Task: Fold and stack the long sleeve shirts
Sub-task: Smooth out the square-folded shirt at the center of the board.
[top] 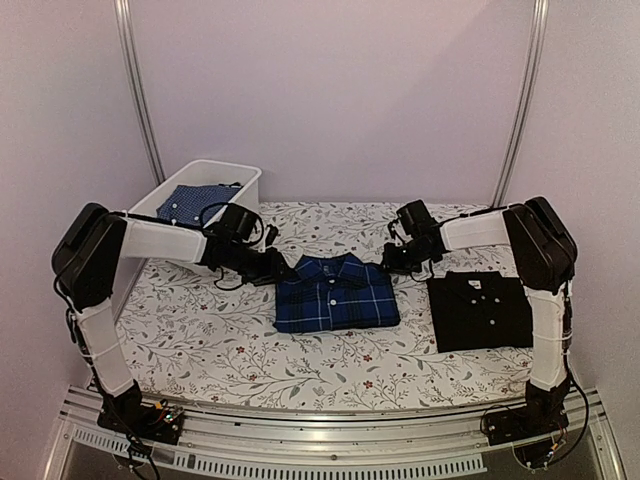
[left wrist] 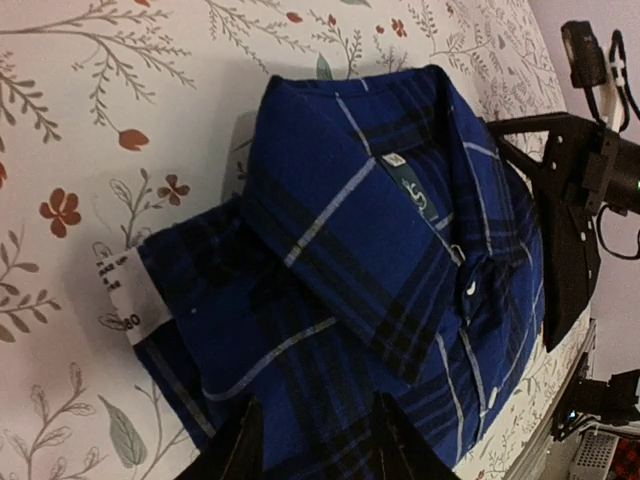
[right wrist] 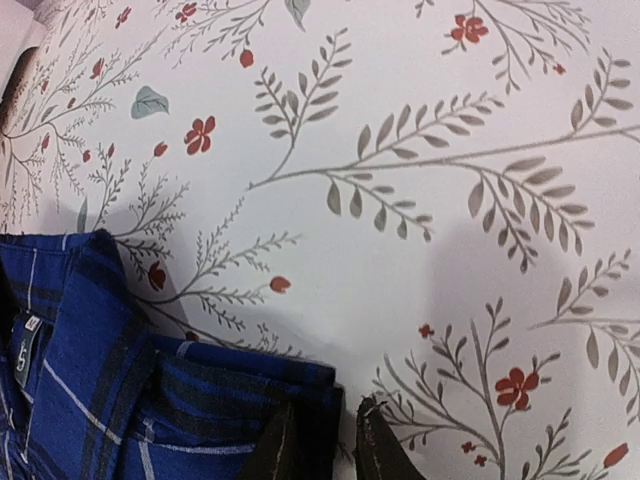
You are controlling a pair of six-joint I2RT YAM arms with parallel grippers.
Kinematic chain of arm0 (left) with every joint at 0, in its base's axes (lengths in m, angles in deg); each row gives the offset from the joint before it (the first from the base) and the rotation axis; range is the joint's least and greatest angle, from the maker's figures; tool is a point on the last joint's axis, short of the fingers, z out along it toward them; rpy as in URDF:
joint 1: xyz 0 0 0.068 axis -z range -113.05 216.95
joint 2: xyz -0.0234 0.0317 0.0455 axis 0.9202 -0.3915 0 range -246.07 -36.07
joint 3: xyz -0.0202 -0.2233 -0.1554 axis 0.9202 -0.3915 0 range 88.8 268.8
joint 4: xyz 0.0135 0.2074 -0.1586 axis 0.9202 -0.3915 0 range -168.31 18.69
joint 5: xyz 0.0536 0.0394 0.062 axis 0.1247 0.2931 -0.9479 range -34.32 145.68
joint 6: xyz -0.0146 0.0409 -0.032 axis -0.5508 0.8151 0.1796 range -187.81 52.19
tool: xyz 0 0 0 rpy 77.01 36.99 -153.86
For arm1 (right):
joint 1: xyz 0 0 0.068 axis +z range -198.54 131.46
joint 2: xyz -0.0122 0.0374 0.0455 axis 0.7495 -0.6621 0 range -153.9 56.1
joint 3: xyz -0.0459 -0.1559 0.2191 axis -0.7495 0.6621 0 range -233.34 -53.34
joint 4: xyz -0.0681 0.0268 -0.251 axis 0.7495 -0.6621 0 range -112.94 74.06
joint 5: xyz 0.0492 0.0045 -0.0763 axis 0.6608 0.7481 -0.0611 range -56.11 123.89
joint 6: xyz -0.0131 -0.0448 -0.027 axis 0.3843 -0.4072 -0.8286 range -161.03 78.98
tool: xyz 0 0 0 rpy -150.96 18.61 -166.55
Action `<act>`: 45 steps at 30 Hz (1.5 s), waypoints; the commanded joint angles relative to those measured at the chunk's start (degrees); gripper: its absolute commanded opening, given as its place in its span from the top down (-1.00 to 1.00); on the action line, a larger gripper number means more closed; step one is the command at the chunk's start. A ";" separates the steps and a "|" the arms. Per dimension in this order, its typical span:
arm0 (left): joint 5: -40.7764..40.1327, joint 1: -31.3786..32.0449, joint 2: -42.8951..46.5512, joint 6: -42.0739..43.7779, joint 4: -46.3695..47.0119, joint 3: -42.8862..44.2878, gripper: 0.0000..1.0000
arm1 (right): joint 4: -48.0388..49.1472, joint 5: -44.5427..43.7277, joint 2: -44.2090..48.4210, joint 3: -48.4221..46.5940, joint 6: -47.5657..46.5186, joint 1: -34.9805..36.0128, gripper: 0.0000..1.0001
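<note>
While both flank folded plaid shirt, left tool released, right tool unclear.

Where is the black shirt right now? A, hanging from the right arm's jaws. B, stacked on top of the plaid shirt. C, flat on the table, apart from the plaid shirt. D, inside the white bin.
C: the top view shows the black shirt lying folded on the table, with a bare strip between it and the plaid shirt.
</note>
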 commanded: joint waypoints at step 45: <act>1.28 9.61 -3.17 -3.25 -2.13 11.49 0.21 | -3.78 -0.92 21.31 17.10 4.76 8.84 -0.11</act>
